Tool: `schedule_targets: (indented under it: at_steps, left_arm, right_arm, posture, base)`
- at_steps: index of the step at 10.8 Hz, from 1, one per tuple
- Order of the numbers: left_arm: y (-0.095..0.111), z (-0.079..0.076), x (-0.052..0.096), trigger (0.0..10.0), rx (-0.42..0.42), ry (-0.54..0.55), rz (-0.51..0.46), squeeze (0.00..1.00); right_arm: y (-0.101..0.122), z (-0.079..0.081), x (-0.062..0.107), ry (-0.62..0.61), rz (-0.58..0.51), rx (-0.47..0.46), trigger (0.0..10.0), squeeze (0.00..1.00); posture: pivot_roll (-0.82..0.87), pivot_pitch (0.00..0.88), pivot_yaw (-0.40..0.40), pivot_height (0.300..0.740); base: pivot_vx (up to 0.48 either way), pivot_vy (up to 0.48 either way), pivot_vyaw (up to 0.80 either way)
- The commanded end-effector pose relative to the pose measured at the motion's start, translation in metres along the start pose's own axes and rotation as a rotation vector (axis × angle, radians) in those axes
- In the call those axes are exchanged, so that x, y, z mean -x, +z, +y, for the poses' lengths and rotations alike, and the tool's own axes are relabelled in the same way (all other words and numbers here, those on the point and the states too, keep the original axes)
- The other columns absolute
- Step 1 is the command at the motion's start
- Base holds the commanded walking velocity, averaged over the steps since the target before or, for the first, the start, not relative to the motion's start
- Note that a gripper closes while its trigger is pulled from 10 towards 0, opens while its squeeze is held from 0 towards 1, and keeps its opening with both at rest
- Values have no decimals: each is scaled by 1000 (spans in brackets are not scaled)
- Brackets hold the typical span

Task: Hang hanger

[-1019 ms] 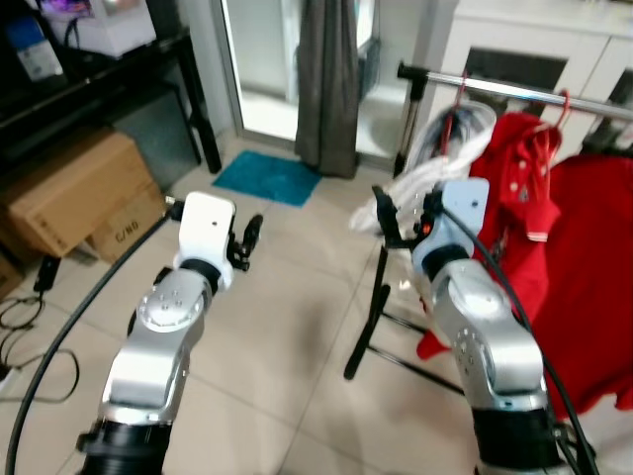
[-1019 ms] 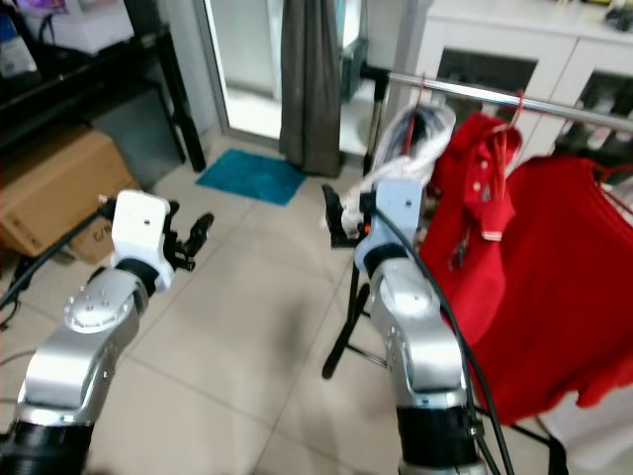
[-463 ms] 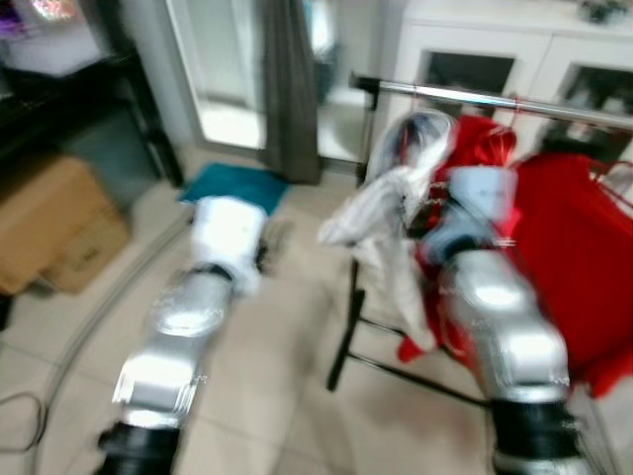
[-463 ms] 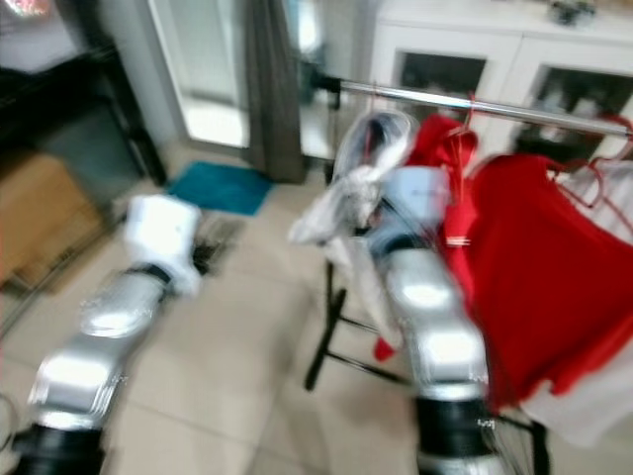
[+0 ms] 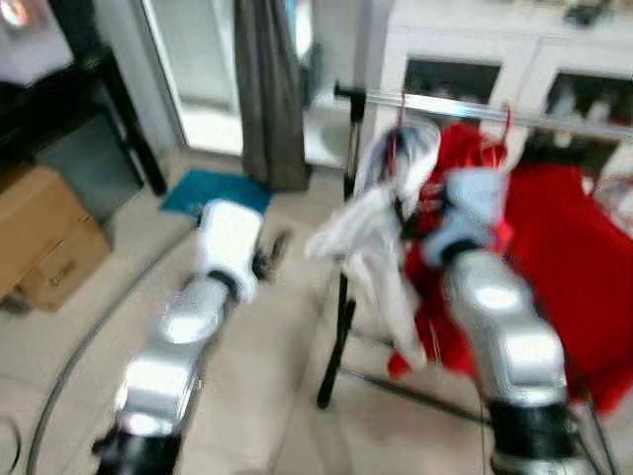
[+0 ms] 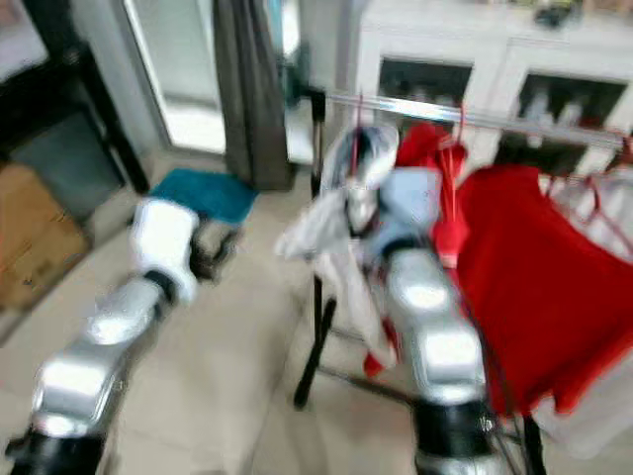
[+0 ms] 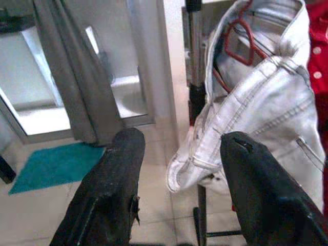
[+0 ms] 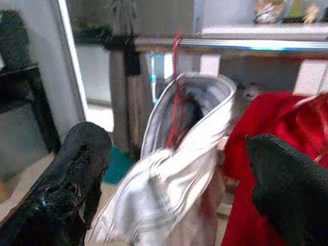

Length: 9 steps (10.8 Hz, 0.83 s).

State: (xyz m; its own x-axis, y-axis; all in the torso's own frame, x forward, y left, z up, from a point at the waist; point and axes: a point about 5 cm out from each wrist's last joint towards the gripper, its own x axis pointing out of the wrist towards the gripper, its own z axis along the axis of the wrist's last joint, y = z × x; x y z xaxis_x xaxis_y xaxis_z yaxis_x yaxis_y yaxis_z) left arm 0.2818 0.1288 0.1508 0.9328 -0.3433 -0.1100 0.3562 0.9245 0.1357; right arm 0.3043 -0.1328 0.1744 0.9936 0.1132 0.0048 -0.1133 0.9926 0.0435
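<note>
**Both pincers empty, hanger already on the rail**

The right gripper (image 8: 174, 205) stands wide open with nothing between its fingers; the pale denim garment (image 8: 169, 205) hangs just ahead of it, apparently untouched. The left gripper (image 7: 177, 189) is likewise spread wide and holds nothing, pointing toward the same garment from the robot's left.

In the right wrist view the red hanger (image 8: 176, 77) carrying that denim is hooked over the silver rail (image 8: 230, 44), at about 12 o'clock from the open fingers. In the head view the rail (image 5: 475, 107) runs from 12 toward 2 o'clock, with the red clothes (image 5: 564, 267) at about 2 o'clock of the right arm.

The head views are blurred, so the camera is likely moving. The risk, as I judge it: a finger catching in the loose denim and dragging the hook off the rail, or the arm brushing the neighbouring red clothes and nudging the rack's black upright (image 5: 341, 277).
</note>
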Motion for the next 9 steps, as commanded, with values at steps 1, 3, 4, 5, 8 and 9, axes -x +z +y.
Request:
schedule_targets:
  at_steps: [1,3,4,5,8,9]
  left_arm:
    - [3,7,2,10000,-12,11,-7,0]
    - [2,7,2,10000,-25,-5,-2,0]
    - [3,6,4,10000,-29,-14,2,0]
    - [2,7,6,10000,-39,-15,7,0]
    - [1,12,14,10000,-61,-18,20,0]
    - [2,12,15,10000,-64,-45,13,0]
  right_arm:
    - [9,10,-2,38,-26,-17,10000,0]
    - [8,12,-5,49,-10,-34,10000,0]
    - [9,12,-7,53,-8,-54,10000,0]
    - [9,13,-10,72,10,-143,10000,0]
    - [13,15,-16,123,18,-131,10000,0]
    - [23,19,-16,169,-4,-141,10000,0]
  posture:
    - [-84,0,9,740]
    - [-70,0,7,740]
    - [-63,0,13,740]
    - [-49,0,12,740]
    - [-28,0,3,740]
    - [-29,0,-5,740]
  base:
    - [311,0,0]
    - [307,0,-800]
    - [311,0,-800]
    - [315,0,0]
    - [205,0,0]
    - [0,0,0]
